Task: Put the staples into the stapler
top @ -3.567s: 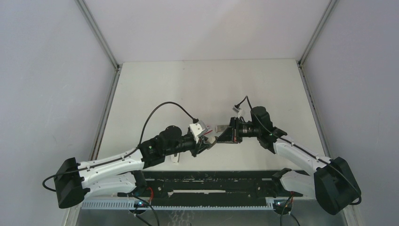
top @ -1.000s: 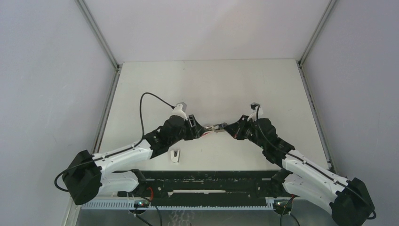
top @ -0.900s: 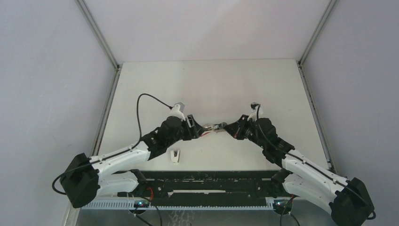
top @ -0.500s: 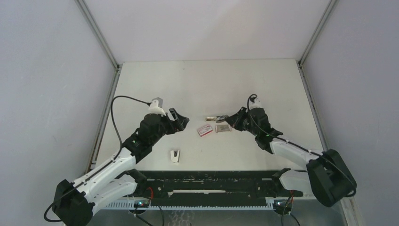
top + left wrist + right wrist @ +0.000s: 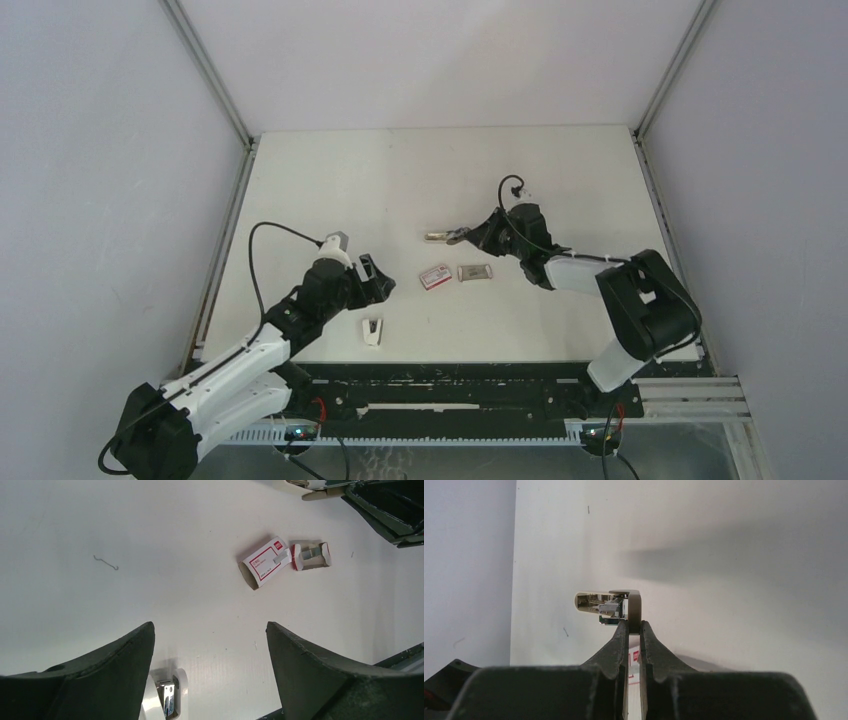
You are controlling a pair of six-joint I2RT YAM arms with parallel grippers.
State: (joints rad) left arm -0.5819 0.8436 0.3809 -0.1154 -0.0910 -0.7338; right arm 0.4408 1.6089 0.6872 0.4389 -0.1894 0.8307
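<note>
The left wrist view's upper edge cuts off the stapler (image 5: pixel 322 493), and a left finger (image 5: pixel 100 675) half hides a white piece (image 5: pixel 167 700) by the counter's near edge. From the right wrist, the red box (image 5: pixel 634 656) is only a sliver between the fingers (image 5: pixel 616 647). From above, the staples (image 5: pixel 474 272) are visible just right of the red box.
</note>
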